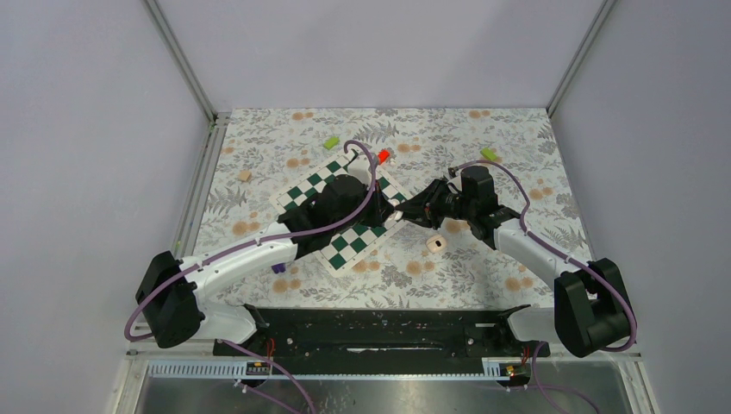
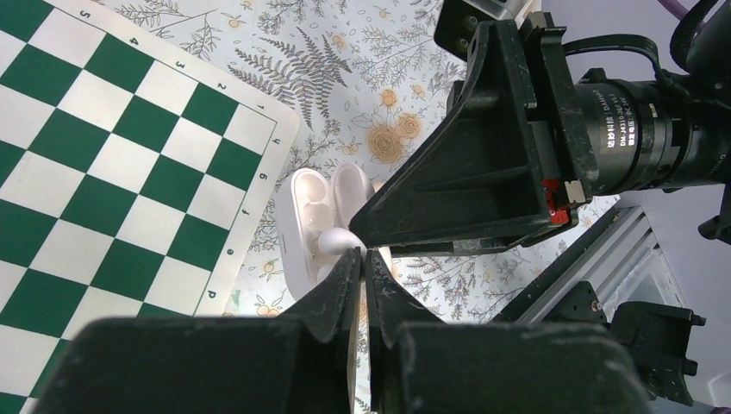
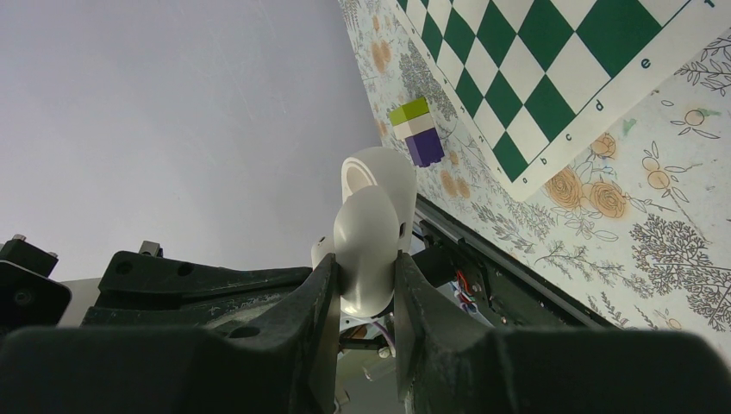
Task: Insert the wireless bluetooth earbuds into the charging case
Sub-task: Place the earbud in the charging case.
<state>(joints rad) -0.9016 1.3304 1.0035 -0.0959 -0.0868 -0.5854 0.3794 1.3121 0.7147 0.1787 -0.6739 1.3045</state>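
Earbud at the case mouth, seating step on!
My left gripper (image 2: 363,263), pinched shut on the earbud (image 2: 336,240), hovers with the charging case (image 2: 309,216) at ten o'clock. My right gripper (image 3: 365,263), jaws partway apart, clamps the case. Next: align with the well, press gently.

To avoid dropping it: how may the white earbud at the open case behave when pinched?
The earbud looks smooth and rounded, so it may slip from the tips of the left gripper. It is tiny, so probably light and stiff. Off the charging case, which the right gripper holds, it could roll.
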